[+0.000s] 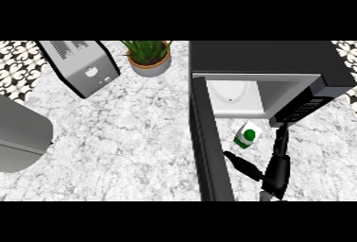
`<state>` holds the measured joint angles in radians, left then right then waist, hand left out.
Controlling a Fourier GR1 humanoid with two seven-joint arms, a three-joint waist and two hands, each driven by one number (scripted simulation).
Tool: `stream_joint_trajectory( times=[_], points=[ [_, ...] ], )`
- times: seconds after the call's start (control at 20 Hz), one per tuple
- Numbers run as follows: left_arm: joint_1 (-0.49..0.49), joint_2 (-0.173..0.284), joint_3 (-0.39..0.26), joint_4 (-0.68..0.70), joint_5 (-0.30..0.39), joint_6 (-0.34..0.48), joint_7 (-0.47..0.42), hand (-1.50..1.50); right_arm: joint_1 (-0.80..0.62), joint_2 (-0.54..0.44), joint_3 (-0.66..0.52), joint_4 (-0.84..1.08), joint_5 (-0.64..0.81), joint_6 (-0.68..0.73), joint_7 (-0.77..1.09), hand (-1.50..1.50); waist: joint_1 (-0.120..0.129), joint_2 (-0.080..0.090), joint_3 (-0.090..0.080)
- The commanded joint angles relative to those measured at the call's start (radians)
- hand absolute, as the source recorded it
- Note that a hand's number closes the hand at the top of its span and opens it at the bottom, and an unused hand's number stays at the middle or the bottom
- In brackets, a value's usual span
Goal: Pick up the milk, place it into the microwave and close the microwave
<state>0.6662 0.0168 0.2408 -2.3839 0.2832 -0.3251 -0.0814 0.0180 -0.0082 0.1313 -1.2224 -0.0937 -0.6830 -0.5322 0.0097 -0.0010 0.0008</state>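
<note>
R hand comes in at lower edge, fingers spread wide and straight, holding nothing; thumb angles left toward the open door, long fingers point up toward the control panel, right of the milk. Milk carton (white w/ green label) stands on counter just beyond fingertips, betw. door and microwave's control panel side, directly in front of the cavity; not yet gripped, contact unclear. Step in hand, by my read: reach/pre-grasp. Next move calls for closing fingers round carton, lifting over the sill into microwave, whose white interior is open, then swinging door shut. L hand not in view. Beyond: toaster, potted plant at back.
</note>
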Motion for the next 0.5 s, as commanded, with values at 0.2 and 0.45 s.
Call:
stream_joint_trajectory(
  times=[0.2,0.45],
  points=[
    [0.079,-0.016,0.003,-0.025,0.082,-0.046,-0.075,-1.50,-0.104,0.008,-0.081,0.269,-0.057,0.038,-0.172,-1.50,0.008,-0.001,0.000],
    [-0.002,-0.016,0.044,-0.043,0.072,-0.029,0.000,-1.50,-0.161,0.008,-0.125,0.381,-0.102,0.052,-0.230,-1.50,0.001,0.000,0.000]
  ],
)
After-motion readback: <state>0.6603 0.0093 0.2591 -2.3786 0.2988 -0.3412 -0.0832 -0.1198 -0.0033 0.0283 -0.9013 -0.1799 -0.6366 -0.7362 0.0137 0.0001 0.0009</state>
